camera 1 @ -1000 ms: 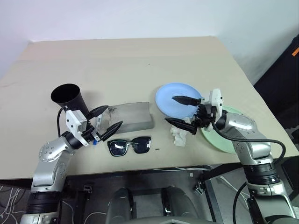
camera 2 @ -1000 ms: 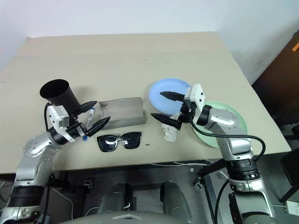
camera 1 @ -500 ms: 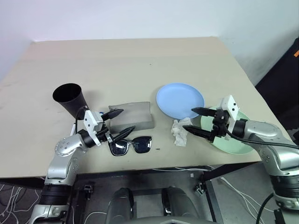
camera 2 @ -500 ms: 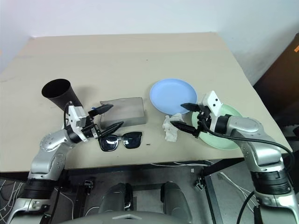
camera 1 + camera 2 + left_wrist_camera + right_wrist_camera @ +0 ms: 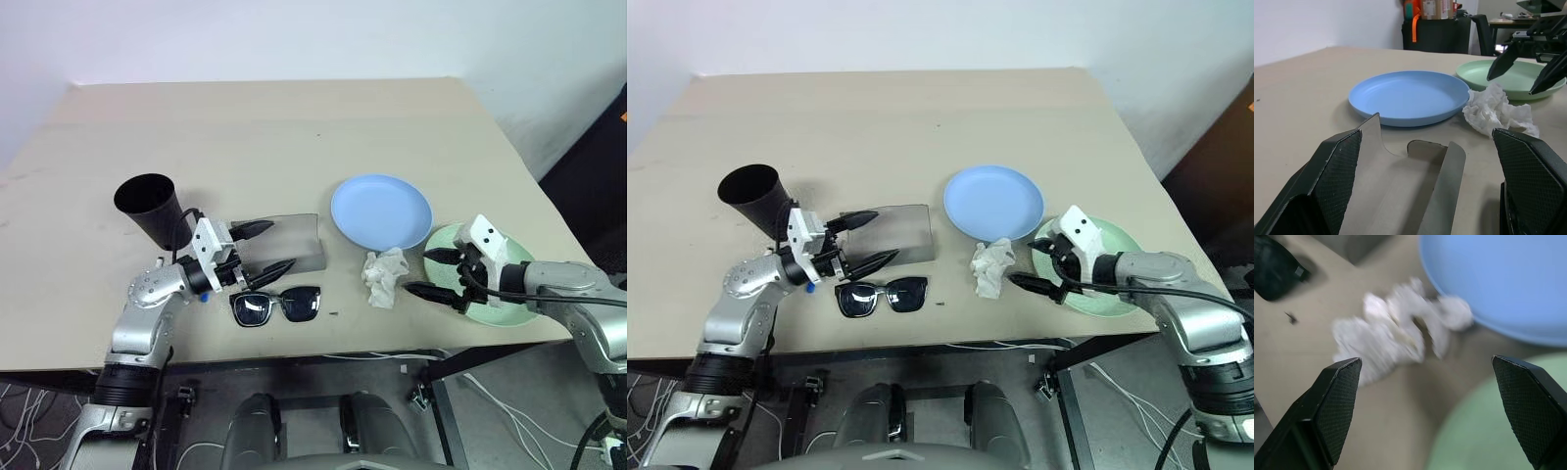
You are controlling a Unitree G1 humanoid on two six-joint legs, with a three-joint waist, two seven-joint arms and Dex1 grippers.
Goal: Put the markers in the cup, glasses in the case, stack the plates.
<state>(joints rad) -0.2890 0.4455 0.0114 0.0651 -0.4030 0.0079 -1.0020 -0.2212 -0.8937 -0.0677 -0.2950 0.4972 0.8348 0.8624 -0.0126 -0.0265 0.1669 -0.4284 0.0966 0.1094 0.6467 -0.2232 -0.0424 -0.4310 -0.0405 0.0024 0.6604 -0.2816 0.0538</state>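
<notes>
Toward the table's front edge, the glasses lie just in front of the empty case, and the black cup stands at its left. The left gripper hovers over the case, fingers wide apart and holding nothing, likely lining up on the case. The right gripper stands equally wide over the mint plate's near rim beside the tissue; the blue plate lies behind, unstacked.

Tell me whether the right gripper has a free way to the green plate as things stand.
Probably yes. The right gripper hangs open at the green plate's near-left rim, with nothing lying on the plate. The crumpled tissue lies just beside it on the table, apart from the rim.
</notes>
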